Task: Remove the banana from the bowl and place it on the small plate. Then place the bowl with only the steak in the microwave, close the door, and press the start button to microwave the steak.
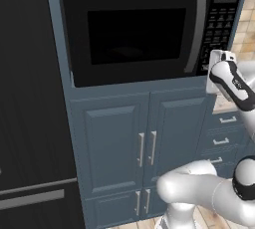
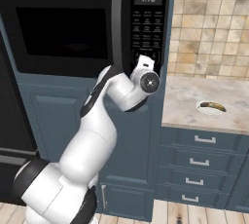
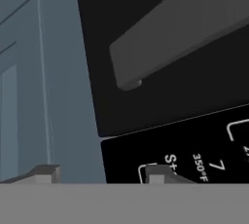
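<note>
right base view has the one microwave (image 2: pixel 82 26) set in blue-grey cabinetry, its single door (image 2: pixel 63 28) flush and closed, so i'd judge the bowl and steak are already inside, though the dark window hides them. one long grey handle (image 2: pixel 116 30) runs down the door's right edge beside one keypad panel (image 2: pixel 147 35) with a lit display. the one arm reaches up so its hand (image 3: pixel 99 175) sits against the panel's bottom corner, likely to press start. hand view puts one fingertip over the cabinet frame and the other over the start key; the tips stand part-way apart with nothing between them. on the surface (image 2: pixel 194 103) to the right rests one small plate (image 2: pixel 211 108) carrying one banana (image 2: pixel 212 105), parked clear of the heating.
</note>
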{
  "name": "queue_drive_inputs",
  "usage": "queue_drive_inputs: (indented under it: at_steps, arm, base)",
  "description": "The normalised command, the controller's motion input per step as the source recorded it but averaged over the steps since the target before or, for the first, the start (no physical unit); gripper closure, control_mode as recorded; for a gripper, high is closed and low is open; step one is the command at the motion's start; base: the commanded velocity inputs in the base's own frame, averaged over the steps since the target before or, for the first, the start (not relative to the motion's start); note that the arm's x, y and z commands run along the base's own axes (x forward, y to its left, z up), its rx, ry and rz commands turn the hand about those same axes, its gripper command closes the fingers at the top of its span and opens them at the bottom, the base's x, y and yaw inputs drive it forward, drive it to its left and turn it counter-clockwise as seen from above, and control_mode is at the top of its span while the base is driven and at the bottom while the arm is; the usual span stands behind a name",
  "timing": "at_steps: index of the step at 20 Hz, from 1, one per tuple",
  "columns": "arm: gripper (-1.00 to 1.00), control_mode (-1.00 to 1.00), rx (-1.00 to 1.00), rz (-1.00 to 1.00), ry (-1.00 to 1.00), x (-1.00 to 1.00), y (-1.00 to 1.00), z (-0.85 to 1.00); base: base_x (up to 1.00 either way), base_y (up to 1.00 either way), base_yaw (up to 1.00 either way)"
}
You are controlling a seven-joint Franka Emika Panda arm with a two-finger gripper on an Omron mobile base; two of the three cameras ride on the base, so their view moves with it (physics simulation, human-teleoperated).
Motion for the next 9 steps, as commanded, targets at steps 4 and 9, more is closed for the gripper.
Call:
queue_drive_inputs:
  at_steps: [4,9]
  arm:
    - [-1.00,-1.00,0.00,0.00,0.00,0.31,0.00,-0.11]
    - [-1.00,-1.00,0.00,0.00,0.00,0.35,0.00,-0.07]
  base:
    - [0.00,0.00,0.00]
    - [0.00,0.00,0.00]
